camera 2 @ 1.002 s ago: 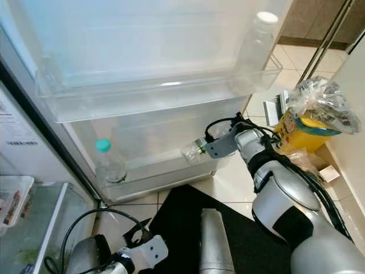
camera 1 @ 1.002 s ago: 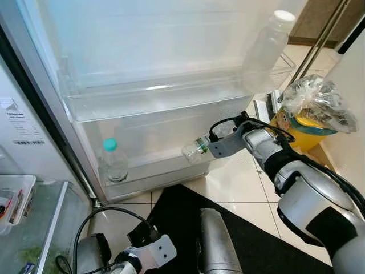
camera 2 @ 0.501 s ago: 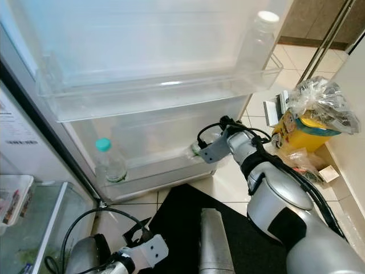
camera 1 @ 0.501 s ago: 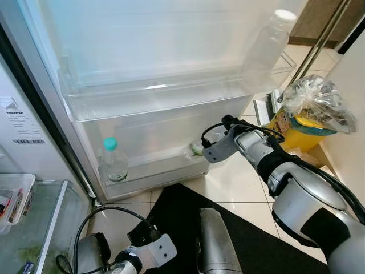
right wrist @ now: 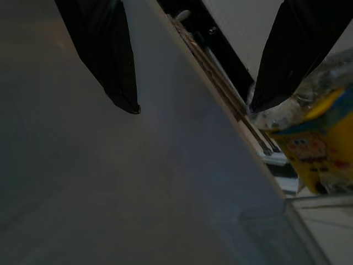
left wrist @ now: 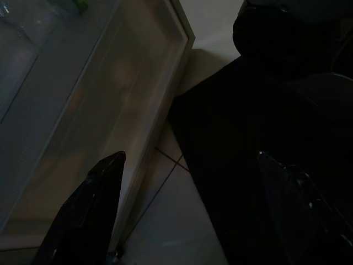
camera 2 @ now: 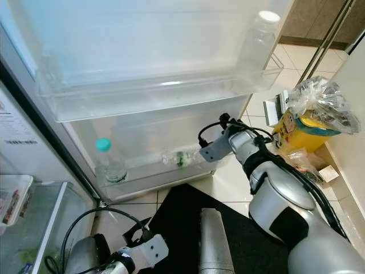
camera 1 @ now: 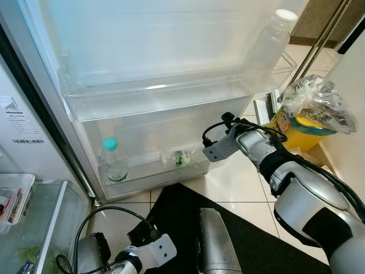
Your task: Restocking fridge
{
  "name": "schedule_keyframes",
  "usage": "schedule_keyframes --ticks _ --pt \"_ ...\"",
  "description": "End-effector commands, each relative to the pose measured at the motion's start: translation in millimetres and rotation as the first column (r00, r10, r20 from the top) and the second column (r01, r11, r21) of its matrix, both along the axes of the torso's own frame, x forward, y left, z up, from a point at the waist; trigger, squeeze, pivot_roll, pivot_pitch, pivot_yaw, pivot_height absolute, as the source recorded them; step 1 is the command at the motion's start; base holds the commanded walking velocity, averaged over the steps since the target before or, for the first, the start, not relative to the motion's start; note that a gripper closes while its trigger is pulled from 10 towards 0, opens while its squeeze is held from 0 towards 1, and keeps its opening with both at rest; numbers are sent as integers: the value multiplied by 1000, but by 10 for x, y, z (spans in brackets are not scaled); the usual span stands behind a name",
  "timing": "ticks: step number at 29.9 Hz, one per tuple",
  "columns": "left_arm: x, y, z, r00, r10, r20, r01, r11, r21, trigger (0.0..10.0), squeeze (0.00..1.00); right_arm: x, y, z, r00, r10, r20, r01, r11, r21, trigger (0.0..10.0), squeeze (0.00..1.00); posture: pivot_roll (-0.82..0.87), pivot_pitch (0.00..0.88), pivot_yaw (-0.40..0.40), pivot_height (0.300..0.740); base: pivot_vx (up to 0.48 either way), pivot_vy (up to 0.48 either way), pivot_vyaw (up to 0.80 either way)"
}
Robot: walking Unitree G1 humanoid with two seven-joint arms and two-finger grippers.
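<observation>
A clear bottle with a green label (camera 1: pixel 179 156) lies on its side in the lower door bin (camera 1: pixel 154 171) of the open fridge. A bottle with a teal cap (camera 1: pixel 112 161) stands upright at that bin's left end. My right gripper (right wrist: pixel 193 107) is at the bin's right end, open, with nothing between its fingers; its wrist bracket (camera 1: pixel 214 150) sits just right of the lying bottle, apart from it. My left gripper (left wrist: pixel 190 157) hangs low near the floor, open and empty.
A tall white-capped bottle (camera 1: pixel 268 45) stands at the right end of the upper door shelf (camera 1: pixel 148 97). A yellow bag under clear plastic (camera 1: pixel 311 114) sits on the tiled floor at right. A black mat (camera 1: pixel 182 214) lies below the door. A fridge drawer (camera 1: pixel 34 222) shows at lower left.
The green-label bottle left my right gripper and now lies further left inside the lower bin. The right gripper has opened and stays at the bin's right end.
</observation>
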State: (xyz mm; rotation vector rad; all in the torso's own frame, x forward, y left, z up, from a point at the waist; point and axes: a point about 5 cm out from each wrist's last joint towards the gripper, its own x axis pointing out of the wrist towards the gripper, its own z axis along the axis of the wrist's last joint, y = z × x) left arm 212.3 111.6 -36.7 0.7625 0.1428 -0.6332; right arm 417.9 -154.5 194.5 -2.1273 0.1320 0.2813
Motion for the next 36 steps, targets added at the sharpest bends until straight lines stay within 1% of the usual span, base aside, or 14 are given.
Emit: schedule_keyframes --ticks 1,10,12,13,15,16,17,18,23,25,26,29,31,36 --pt "-217 51 -173 995 17 -96 -14 999 35 10000 0 -4 -79 2 999 -37 -7 38 996 81 10000 0 -109 274 -154 453 0 0 0" --pt "-164 83 -153 996 22 -91 -18 999 44 10000 0 23 -139 141 993 -115 -41 121 915 385 10000 0 -103 256 -139 453 0 0 0" --pt "-143 102 -148 995 28 -91 -23 998 50 10000 0 21 -94 146 985 -115 -128 167 809 563 10000 0 -100 245 -135 453 0 0 0" --pt "-143 102 -148 995 28 -91 -23 998 50 10000 0 21 -94 146 985 -115 -128 167 809 563 10000 0 -100 245 -135 453 0 0 0" --pt "-128 120 -146 995 34 -92 -29 998 55 10000 0 13 -47 138 975 -84 -204 205 688 696 10000 0 -98 239 -129 453 0 0 0" --pt "-128 120 -146 995 34 -92 -29 998 55 10000 0 13 -47 138 975 -84 -204 205 688 696 10000 0 -98 239 -129 453 0 0 0" --pt "-121 134 -147 995 40 -95 -35 998 59 10000 0 1 -3 115 966 -46 -256 233 592 771 10000 0 -94 231 -126 453 0 0 0" --pt "-121 134 -147 995 40 -95 -35 998 59 10000 0 1 -3 115 966 -46 -256 233 592 771 10000 0 -94 231 -126 453 0 0 0" --pt "-109 259 -173 985 107 -134 -98 993 72 10000 0 -90 95 -64 910 152 -386 356 191 915 10000 0 -80 198 -101 453 0 0 0" --pt "-109 259 -173 985 107 -134 -98 993 72 10000 0 -90 95 -64 910 152 -386 356 191 915 10000 0 -80 198 -101 453 0 0 0" --pt "-105 298 -179 981 127 -144 -117 990 75 10000 0 -120 49 -159 897 158 -412 401 98 911 10000 0 -74 186 -96 453 0 0 0" --pt "-102 348 -185 976 151 -155 -139 987 81 10000 0 -164 -24 -287 886 156 -437 441 12 897 10000 0 -68 176 -91 453 0 0 0" --pt "-94 465 -196 958 222 -181 -210 974 83 10000 0 -294 -206 -591 861 142 -489 507 -146 850 10000 0 -62 156 -81 453 0 0 0" --pt "-94 600 -210 918 327 -222 -321 945 63 10000 0 -466 -438 -896 842 95 -530 533 -293 794 10000 0 -61 136 -76 453 0 0 0"
